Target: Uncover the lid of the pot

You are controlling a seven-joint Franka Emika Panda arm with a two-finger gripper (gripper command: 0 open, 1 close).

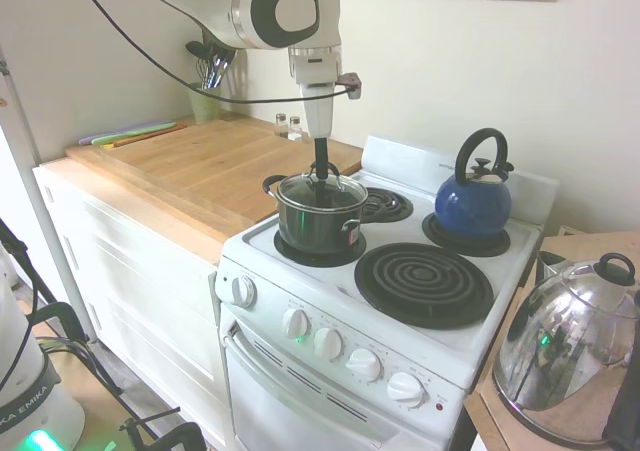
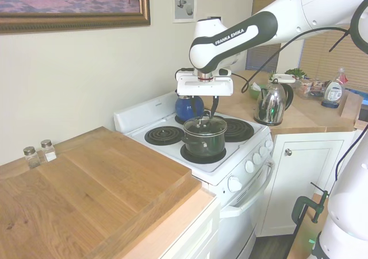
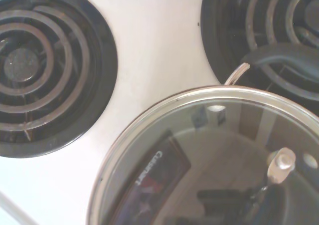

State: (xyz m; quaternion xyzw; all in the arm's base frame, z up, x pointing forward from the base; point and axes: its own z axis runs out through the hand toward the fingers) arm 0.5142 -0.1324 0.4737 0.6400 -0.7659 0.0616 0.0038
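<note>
- Sitting on the pot [image 1: 318,221], the lid [image 1: 321,188] is still in place; both stand on the front coil, centre-left of the first exterior view and centre of the second.
- The gripper [image 1: 322,167] hangs straight down over the lid's black loop handle [image 1: 323,171], its fingers reaching handle height. Whether they clasp the loop or stand released beside it I cannot tell.
- Risk: if the fingers only catch one edge of the loop, the glass lid may tilt, slip and drop back onto the steel rim or the stove [image 1: 300,281].
- Risk: a lift that is not straight up may drag the light pot along on its coil, toward the stove's front edge at lower left.
- Right of the pot, the large coil [image 1: 423,284] is bare and near; the blue kettle [image 1: 474,197] sits well apart in the upper right.
- Left of the stove, the wooden counter [image 1: 200,166] offers wide open room; the salt and pepper shakers [image 1: 288,126] stand far back by the wall.
- Lower right, the shiny steel kettle [image 1: 565,346] is well clear of any upward path.
</note>
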